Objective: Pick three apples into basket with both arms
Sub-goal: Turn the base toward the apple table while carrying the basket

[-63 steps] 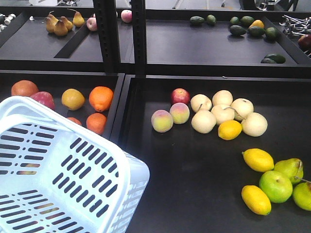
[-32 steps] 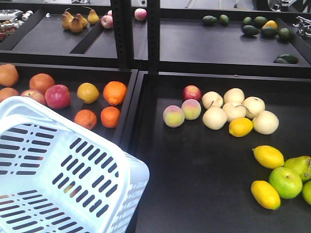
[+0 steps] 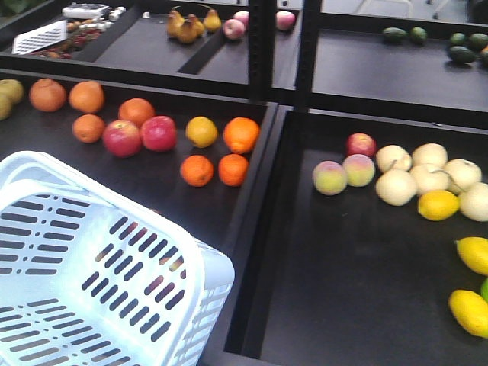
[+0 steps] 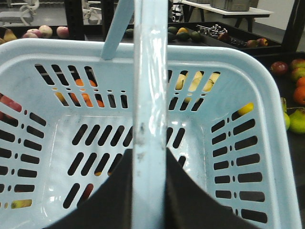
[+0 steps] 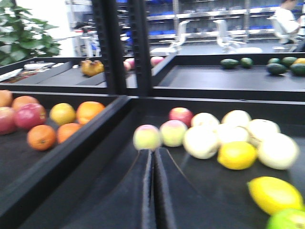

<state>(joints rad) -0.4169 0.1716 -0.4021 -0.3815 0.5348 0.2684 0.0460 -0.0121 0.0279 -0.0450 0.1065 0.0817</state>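
In the front view, two dark red apples (image 3: pixel 122 139) (image 3: pixel 158 133) lie side by side in the left bin among oranges, and a third apple (image 3: pixel 361 144) sits in the right bin behind two peaches. The pale blue basket (image 3: pixel 46 164) hangs tilted at the lower left, with nothing inside it. My left gripper (image 4: pixel 150 157) is shut on the basket's handle (image 4: pixel 151 86). My right gripper (image 5: pixel 153 151) is shut and holds nothing, low over the right bin, with a peach (image 5: pixel 147 137) just beyond its tips. The right wrist view also shows the apples (image 5: pixel 29 114) (image 5: pixel 181 116).
Oranges (image 3: pixel 241 134) surround the left apples. Pale pears (image 3: pixel 396 185) and lemons (image 3: pixel 438 204) crowd the right bin. A raised black divider (image 3: pixel 267 191) splits the bins, and black posts (image 3: pixel 305 46) stand behind. The upper shelf holds brown pears (image 3: pixel 187 27) and avocados (image 3: pixel 395 34).
The front view has swung left: all fruit slid rightward in frame, and more of the left bin with its oranges and red apples shows. The basket keeps its place in the view.
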